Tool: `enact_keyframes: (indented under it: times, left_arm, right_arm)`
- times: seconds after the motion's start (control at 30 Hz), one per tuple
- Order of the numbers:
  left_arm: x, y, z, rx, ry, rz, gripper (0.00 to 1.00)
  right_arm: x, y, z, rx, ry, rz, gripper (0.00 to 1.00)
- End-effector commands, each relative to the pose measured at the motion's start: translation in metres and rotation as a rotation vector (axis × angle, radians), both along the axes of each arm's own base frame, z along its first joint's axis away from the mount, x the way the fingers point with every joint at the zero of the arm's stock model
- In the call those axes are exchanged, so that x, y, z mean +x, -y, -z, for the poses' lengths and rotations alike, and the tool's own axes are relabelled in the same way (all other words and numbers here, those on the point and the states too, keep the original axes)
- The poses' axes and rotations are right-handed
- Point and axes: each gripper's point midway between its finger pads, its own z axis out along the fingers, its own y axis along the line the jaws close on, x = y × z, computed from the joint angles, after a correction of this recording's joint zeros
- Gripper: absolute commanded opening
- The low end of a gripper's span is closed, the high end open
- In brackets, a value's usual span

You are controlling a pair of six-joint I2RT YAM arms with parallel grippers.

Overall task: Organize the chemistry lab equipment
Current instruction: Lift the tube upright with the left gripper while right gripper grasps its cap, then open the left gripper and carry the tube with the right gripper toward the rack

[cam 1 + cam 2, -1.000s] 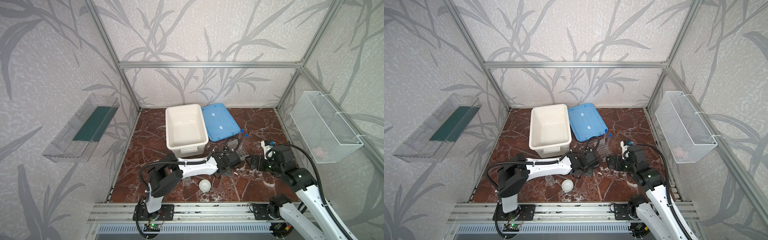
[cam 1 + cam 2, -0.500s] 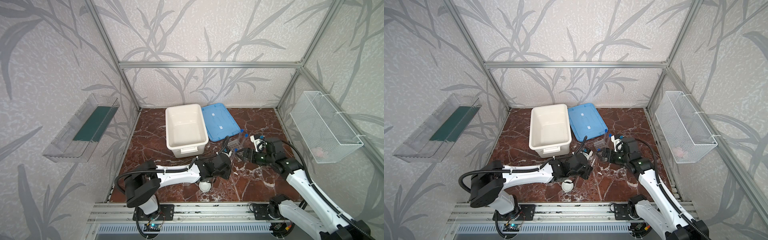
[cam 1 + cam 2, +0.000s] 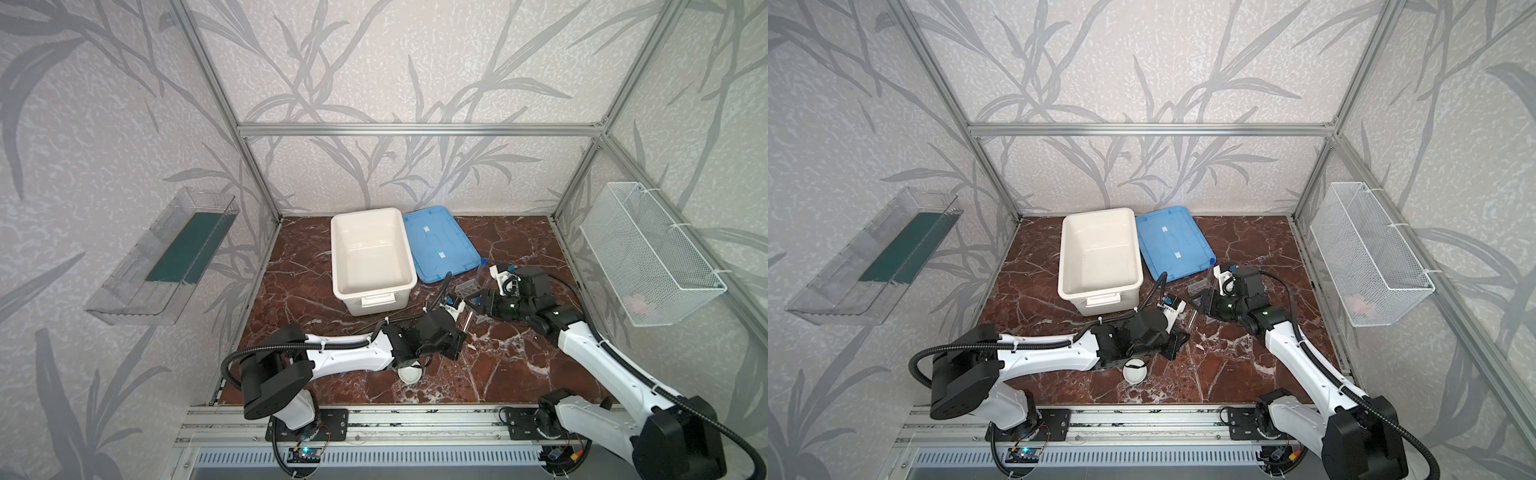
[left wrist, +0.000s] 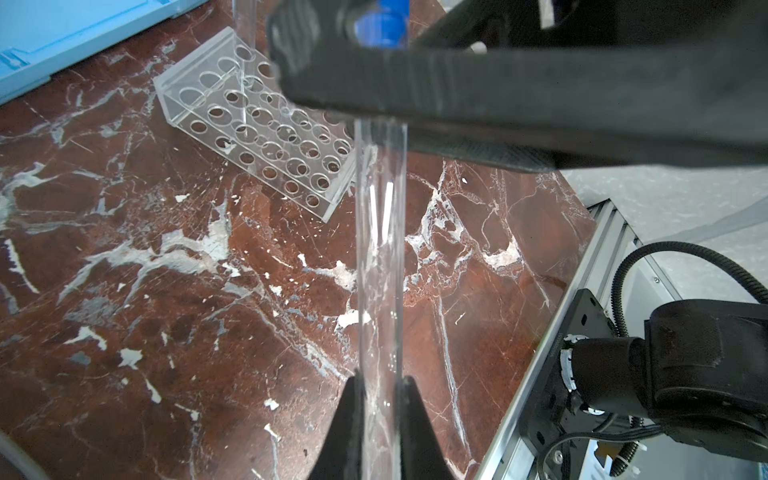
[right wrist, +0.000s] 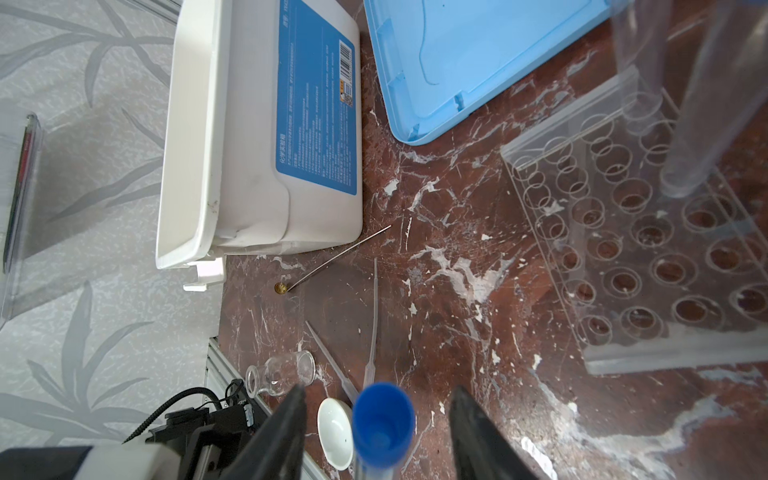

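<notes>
A small white dish (image 3: 409, 374) lies near the surface's front edge, partly under the left arm. Just right of it, the left gripper (image 4: 380, 386) is clamped on one end of a clear test tube (image 4: 380, 249). The right gripper (image 5: 378, 390) has its jaws apart on either side of the tube's blue cap (image 5: 382, 419), gaps showing. Just behind the grippers, near the blue lid, stands the clear rack (image 4: 257, 120), another tube (image 5: 698, 124) standing in it.

Right hand (image 5: 378, 390) now farther in, jaws narrower, astride the top of the blue-capped test tube (image 5: 382, 424).
</notes>
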Motion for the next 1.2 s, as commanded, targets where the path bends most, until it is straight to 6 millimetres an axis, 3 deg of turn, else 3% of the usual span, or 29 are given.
enact_keyframes:
  times: [0.0,0.3,0.83,0.87,1.0,1.17]
  left_arm:
    - [0.0,0.001,-0.009,-0.03,0.03,0.016,0.13]
    - [0.001,0.005,-0.008,-0.036,0.023,0.014,0.13]
    - [0.004,0.014,-0.009,-0.063,0.007,0.003,0.18]
    - [0.003,0.014,-0.009,-0.064,0.008,0.006,0.21]
    - [0.003,0.019,-0.016,-0.087,0.004,0.016,0.52]
    - [0.007,0.024,-0.032,-0.131,0.009,-0.001,0.81]
  right_arm:
    - [0.005,-0.004,-0.01,0.026,0.036,0.002,0.46]
    - [0.003,-0.005,-0.005,0.031,0.026,-0.005,0.3]
    - [-0.001,0.0,0.0,0.011,0.033,0.002,0.2]
    - [0.0,0.0,-0.001,0.007,0.038,0.005,0.2]
    - [0.002,0.006,-0.003,-0.01,0.059,0.037,0.19]
    - [0.004,0.014,-0.006,-0.04,0.086,0.072,0.19]
